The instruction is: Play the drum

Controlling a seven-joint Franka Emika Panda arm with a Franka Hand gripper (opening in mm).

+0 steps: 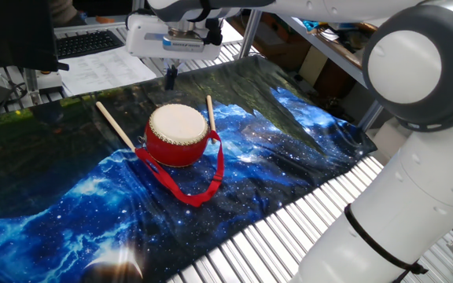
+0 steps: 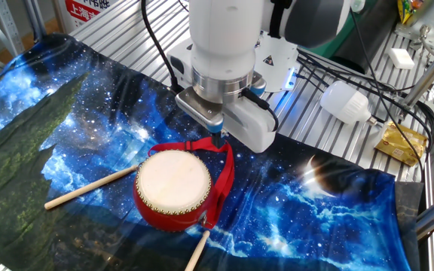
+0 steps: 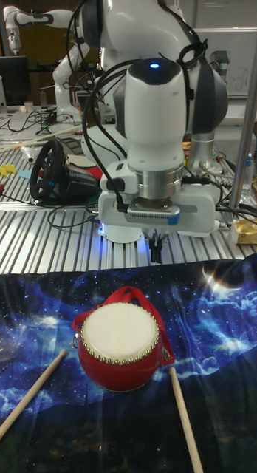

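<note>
Gripper [image 2: 217, 138] is hanging high above the drum [image 2: 173, 188], fingers looking pressed together, gripping nothing; sticks [image 1: 115, 125] are flanking the drum.

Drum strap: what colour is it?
Red, matching the body of the drum; the strap shows best in the fixed view where it loops out across the cloth.
</note>
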